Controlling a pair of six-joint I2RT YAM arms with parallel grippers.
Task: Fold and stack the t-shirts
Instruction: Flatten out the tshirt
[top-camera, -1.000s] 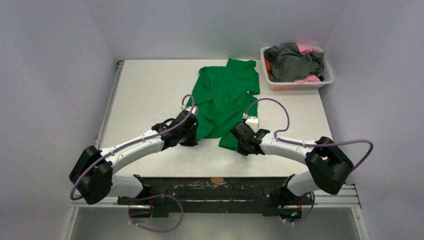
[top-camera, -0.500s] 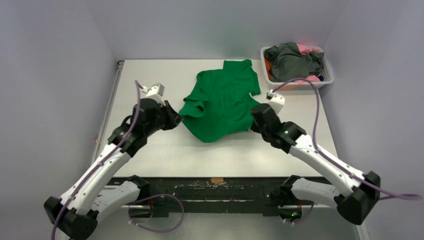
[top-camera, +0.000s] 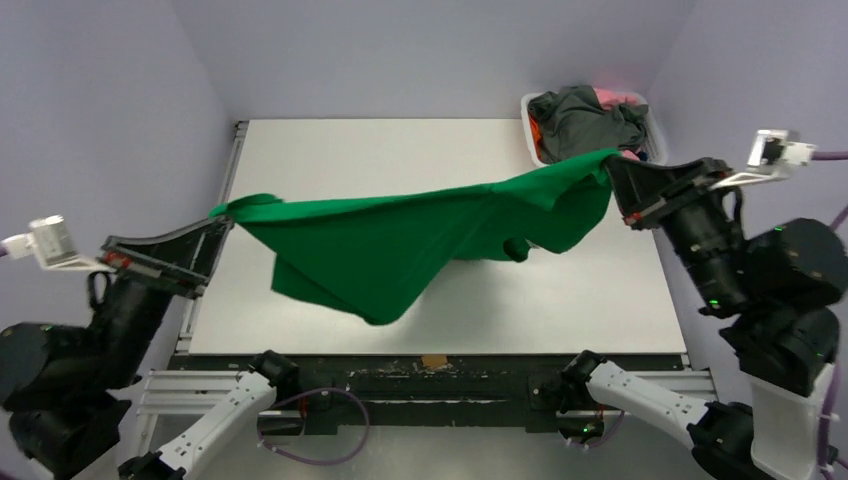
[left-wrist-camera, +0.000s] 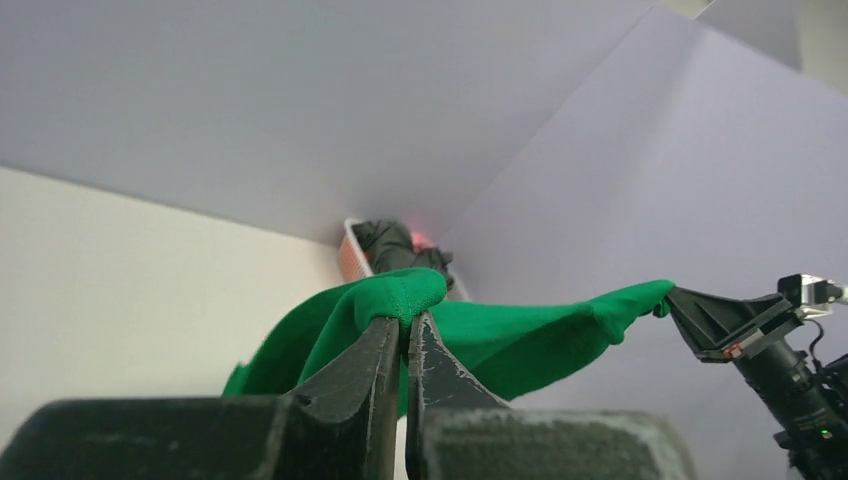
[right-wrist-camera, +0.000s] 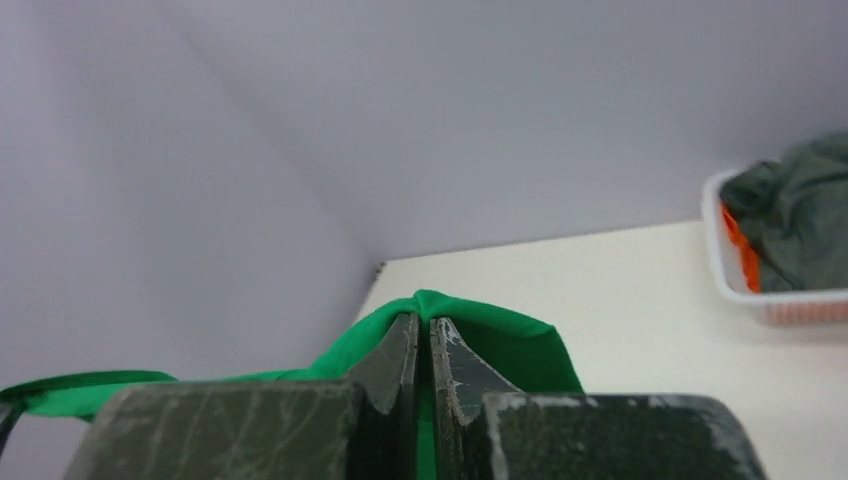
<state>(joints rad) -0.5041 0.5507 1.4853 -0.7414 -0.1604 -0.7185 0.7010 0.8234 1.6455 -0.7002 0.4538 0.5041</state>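
Note:
The bright green t-shirt hangs stretched in the air above the table between both grippers, its lower part drooping toward the front. My left gripper is shut on its left corner at the table's left edge; the left wrist view shows the green cloth pinched between the closed fingers. My right gripper is shut on the shirt's right corner near the basket; the right wrist view shows the cloth clamped at the tips. Dark grey, pink and orange shirts lie in the basket.
The white slatted basket stands at the table's far right corner, also seen in the right wrist view. The white table lies under the shirt. Grey walls enclose the back and both sides.
Both arms rose and swung far apart, lifting the green shirt off the table and stretching it wide in the air. Earlier it lay crumpled on the table.

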